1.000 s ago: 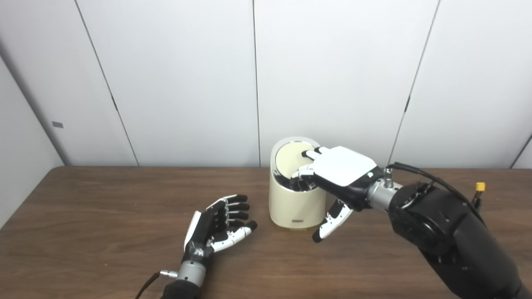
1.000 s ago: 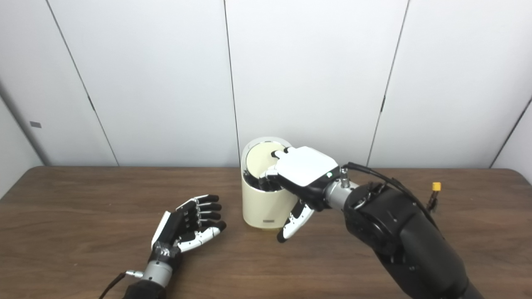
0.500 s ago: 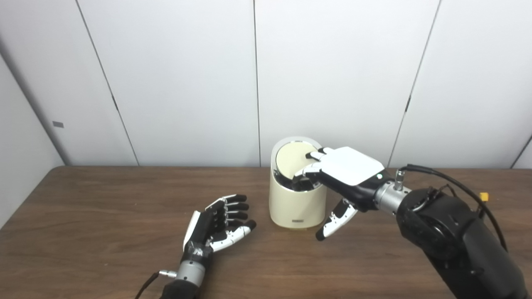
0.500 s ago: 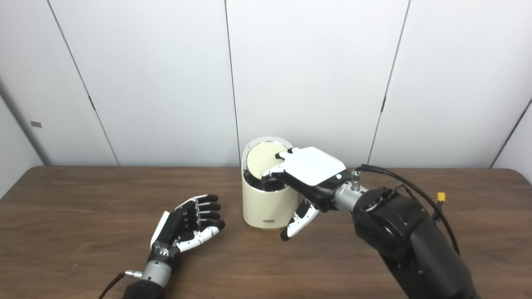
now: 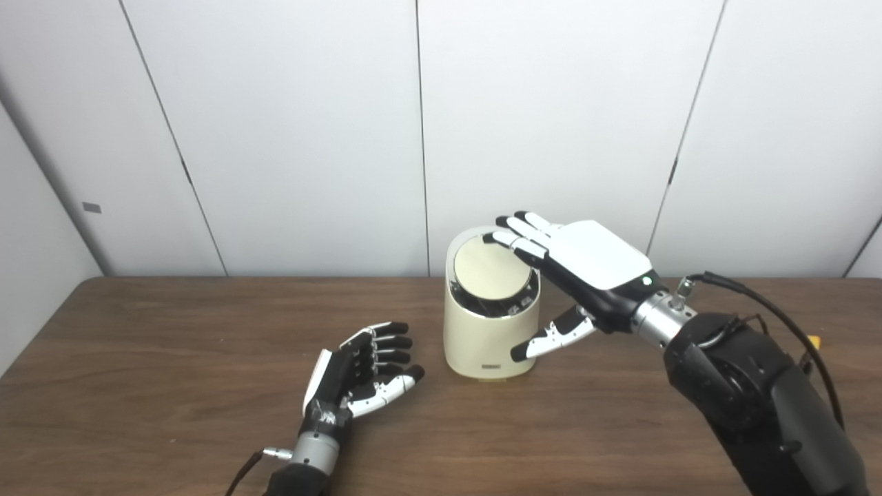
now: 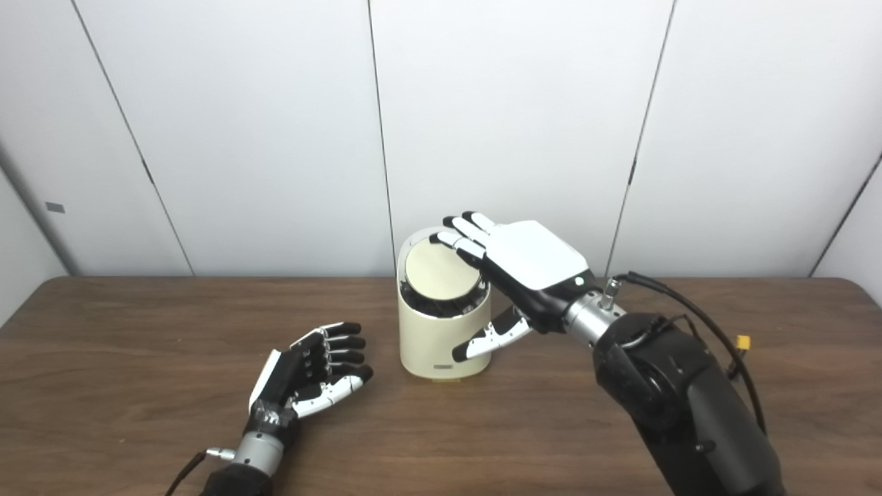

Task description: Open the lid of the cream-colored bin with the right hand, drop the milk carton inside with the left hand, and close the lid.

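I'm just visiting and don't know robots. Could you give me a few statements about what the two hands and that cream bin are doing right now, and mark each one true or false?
1. The left hand holds a milk carton. False: it holds nothing and lies on the table with its fingers apart; no carton shows in either view.
2. The right hand is at the top of the cream bin. True.
3. The bin lies tipped on its side. False: it stands upright on the table.
4. The round lid sits tilted in the bin's top. True.
5. The right hand's fingers are curled in a fist. False: they stretch out flat over the lid's far edge.
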Tool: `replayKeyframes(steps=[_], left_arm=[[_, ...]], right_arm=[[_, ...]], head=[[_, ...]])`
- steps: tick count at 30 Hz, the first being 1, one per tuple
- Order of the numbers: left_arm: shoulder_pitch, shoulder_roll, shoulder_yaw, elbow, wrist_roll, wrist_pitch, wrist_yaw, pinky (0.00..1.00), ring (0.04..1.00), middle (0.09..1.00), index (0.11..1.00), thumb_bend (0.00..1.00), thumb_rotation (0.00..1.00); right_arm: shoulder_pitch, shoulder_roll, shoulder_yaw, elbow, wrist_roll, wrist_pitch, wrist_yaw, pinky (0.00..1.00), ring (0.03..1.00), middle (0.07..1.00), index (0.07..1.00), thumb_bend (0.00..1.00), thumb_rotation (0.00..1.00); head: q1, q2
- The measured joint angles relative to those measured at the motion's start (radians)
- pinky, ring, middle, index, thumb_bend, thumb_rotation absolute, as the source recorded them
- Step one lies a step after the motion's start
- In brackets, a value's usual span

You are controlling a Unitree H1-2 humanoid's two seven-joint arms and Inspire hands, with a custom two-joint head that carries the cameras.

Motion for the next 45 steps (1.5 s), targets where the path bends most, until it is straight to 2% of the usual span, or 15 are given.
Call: replayKeyframes(steps=[3,8,12,14,17,20,23,26,29,30,45], left_arm=[[0.0,0.0,0.0,0.0,0.0,0.0,0.0,0.65,0.659,0.689,0.753,0.6,0.04],[0.0,0.004,0.0,0.0,0.0,0.0,-0.001,0.64,0.659,0.696,0.758,0.6,0.05],[0.0,0.005,0.001,-0.003,-0.001,0.0,-0.003,0.59,0.651,0.701,0.756,0.61,0.04],[0.0,0.005,0.003,-0.007,-0.002,0.0,-0.003,0.55,0.644,0.704,0.753,0.61,0.05],[-0.001,0.009,0.005,-0.011,-0.002,0.0,-0.003,0.53,0.639,0.71,0.749,0.61,0.07],[0.0,0.012,0.005,-0.017,-0.001,0.0,-0.003,0.53,0.65,0.72,0.757,0.62,0.12],[0.0,0.026,0.004,-0.018,-0.001,-0.004,-0.013,0.57,0.683,0.753,0.794,0.66,0.19],[0.0,0.038,0.002,-0.018,-0.003,-0.018,-0.033,0.61,0.719,0.789,0.839,0.68,0.23],[0.0,0.045,0.002,-0.027,-0.013,-0.022,-0.048,0.64,0.746,0.821,0.873,0.7,0.24],[0.0,0.046,0.002,-0.033,-0.022,-0.022,-0.054,0.65,0.756,0.831,0.885,0.73,0.26],[-0.004,0.061,0.001,-0.048,-0.037,-0.044,-0.079,0.71,0.833,0.879,0.922,0.75,0.31]], right_arm=[[-0.005,0.026,-0.023,0.006,0.03,0.022,0.0,0.8,0.987,1.0,0.979,0.75,0.35],[-0.004,0.029,-0.046,0.01,0.074,0.044,0.0,0.8,0.982,1.0,0.991,0.77,0.35],[0.006,0.036,-0.096,0.01,0.128,0.085,-0.014,0.69,0.914,0.976,0.961,0.8,0.34],[0.026,0.051,-0.133,0.01,0.182,0.102,-0.033,0.7,0.915,0.976,0.95,0.79,0.32],[0.059,0.069,-0.159,0.012,0.257,0.136,-0.04,0.74,0.933,0.984,0.935,0.78,0.33],[0.094,0.078,-0.183,0.017,0.333,0.152,-0.053,0.73,0.899,0.952,0.918,0.75,0.27],[0.127,0.08,-0.213,0.055,0.407,0.126,-0.094,0.7,0.874,0.941,0.924,0.75,0.27],[0.156,0.075,-0.241,0.1,0.461,0.088,-0.135,0.67,0.865,0.944,0.931,0.75,0.31],[0.182,0.067,-0.252,0.128,0.508,0.05,-0.162,0.68,0.868,0.951,0.932,0.77,0.34],[0.191,0.066,-0.256,0.131,0.52,0.04,-0.17,0.69,0.872,0.951,0.928,0.77,0.33],[0.276,0.074,-0.273,0.18,0.623,-0.007,-0.245,0.76,0.886,0.936,0.918,0.77,0.29]], head=[[-0.002,0.0],[0.002,0.0],[0.002,0.002],[0.002,-0.003],[0.003,-0.003],[0.003,-0.011],[0.002,-0.015],[0.005,-0.017],[0.006,-0.018],[0.006,-0.024],[0.011,-0.031]])
